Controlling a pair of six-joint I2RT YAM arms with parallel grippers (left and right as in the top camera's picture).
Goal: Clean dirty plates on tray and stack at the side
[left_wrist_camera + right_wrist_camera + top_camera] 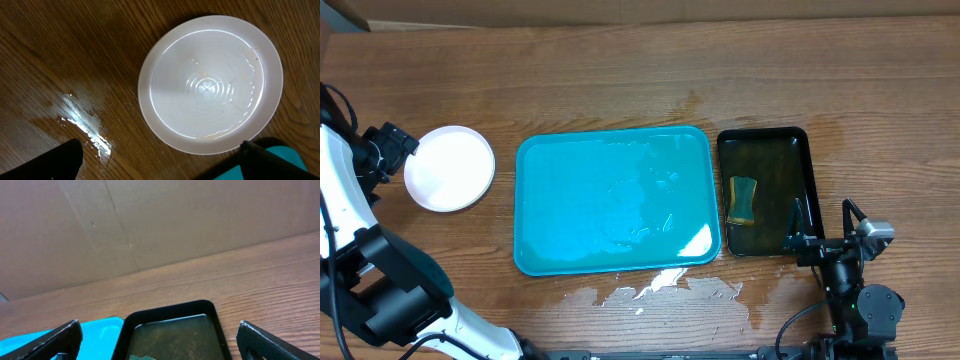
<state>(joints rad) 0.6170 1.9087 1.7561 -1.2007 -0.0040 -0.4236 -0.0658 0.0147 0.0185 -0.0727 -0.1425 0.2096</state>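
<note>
A white plate (pixel 448 168) lies on the bare wood left of the turquoise tray (pixel 615 200); I cannot tell whether anything lies under it. The tray holds only a film of water. My left gripper (pixel 400 148) hovers at the plate's left edge. In the left wrist view the plate (pixel 210 82) is wet and shiny, and my left gripper (pixel 160 165) is open below its rim with nothing between the fingers. My right gripper (pixel 823 228) stands open at the front right corner of the black tray (pixel 765 190), and in its own view it (pixel 165 342) is empty.
A yellow-green sponge (pixel 744 200) lies in the black tray (pixel 172 330), which holds murky water. Puddles (pixel 660 290) spread on the wood in front of the turquoise tray (pixel 90 330), and a wet streak (pixel 85 127) lies beside the plate. A cardboard wall (pixel 150 225) backs the table.
</note>
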